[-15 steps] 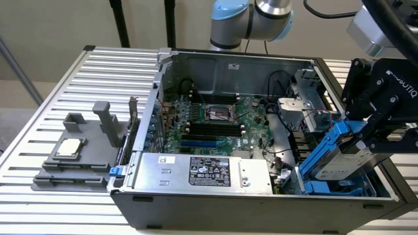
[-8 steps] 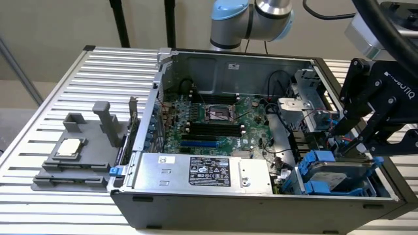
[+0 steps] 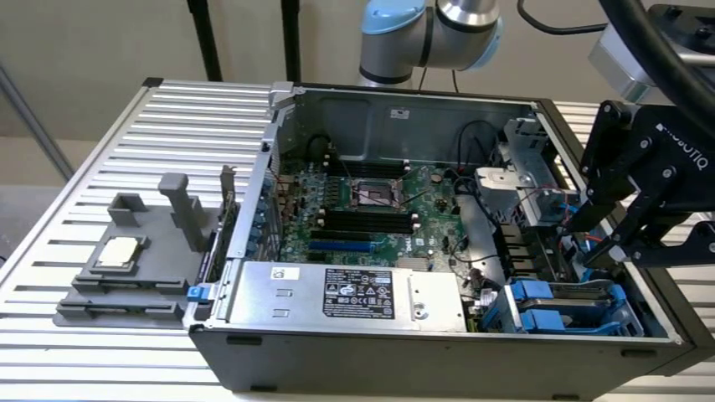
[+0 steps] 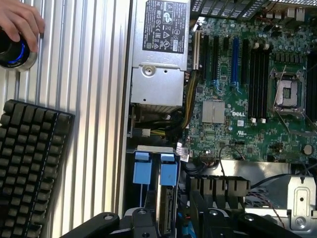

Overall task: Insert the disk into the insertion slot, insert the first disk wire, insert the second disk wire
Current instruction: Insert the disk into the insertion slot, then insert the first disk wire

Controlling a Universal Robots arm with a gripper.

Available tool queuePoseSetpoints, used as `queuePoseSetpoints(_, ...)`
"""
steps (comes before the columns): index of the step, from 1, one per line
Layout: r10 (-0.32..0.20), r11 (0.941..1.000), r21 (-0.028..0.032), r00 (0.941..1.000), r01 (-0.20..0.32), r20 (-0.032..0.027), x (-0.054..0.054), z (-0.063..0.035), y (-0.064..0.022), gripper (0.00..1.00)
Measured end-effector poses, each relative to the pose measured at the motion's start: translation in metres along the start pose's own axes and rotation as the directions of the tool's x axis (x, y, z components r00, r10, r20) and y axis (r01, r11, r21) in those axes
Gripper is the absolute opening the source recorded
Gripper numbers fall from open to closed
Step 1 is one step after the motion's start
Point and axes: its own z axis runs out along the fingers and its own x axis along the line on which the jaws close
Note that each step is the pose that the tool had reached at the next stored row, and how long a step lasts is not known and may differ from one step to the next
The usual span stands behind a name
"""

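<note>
Gripper (image 3: 594, 249), partly open, hangs directly above the insertion slot (image 3: 572, 308), where the disk (image 4: 167, 210) stands on edge just beneath it, apparently seated, connector edge facing the gripper and running parallel to the adjacent case wall (image 4: 125, 163), motherboard (image 3: 380, 218) lying farther out.

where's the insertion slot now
The insertion slot sits in the near corner of the case on the exterior view's right, beside the power supply, below the end effector.
</note>
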Motion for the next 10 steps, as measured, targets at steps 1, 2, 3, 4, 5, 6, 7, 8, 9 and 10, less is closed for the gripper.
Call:
queuePoseSetpoints(1,0.0,1.0,0.0,1.0,0.0,0.0,0.0,0.0,0.0,0.4)
queuePoseSetpoints(2,0.0,1.0,0.0,1.0,0.0,0.0,0.0,0.0,0.0,0.4)
queuePoseSetpoints(3,0.0,1.0,0.0,1.0,0.0,0.0,0.0,0.0,0.0,0.4)
queuePoseSetpoints(4,0.0,1.0,0.0,1.0,0.0,-0.0001,0.0,0.0,0.0,0.4)
queuePoseSetpoints(5,0.0,1.0,0.0,1.0,0.0,0.0,0.0,0.0,0.0,0.4)
queuePoseSetpoints(6,0.0,1.0,0.0,1.0,0.0,-0.0001,0.0,0.0,0.0,0.4)
queuePoseSetpoints(7,0.0,1.0,0.0,1.0,0.0,0.0,0.0,0.0,0.0,0.4)
queuePoseSetpoints(8,0.0,1.0,0.0,1.0,0.0,0.0,0.0,0.0,0.0,0.4)
queuePoseSetpoints(9,0.0,1.0,0.0,1.0,0.0,-0.0002,0.0,0.0,0.0,0.4)
queuePoseSetpoints(10,0.0,1.0,0.0,1.0,0.0,-0.0002,0.0,0.0,0.0,0.4)
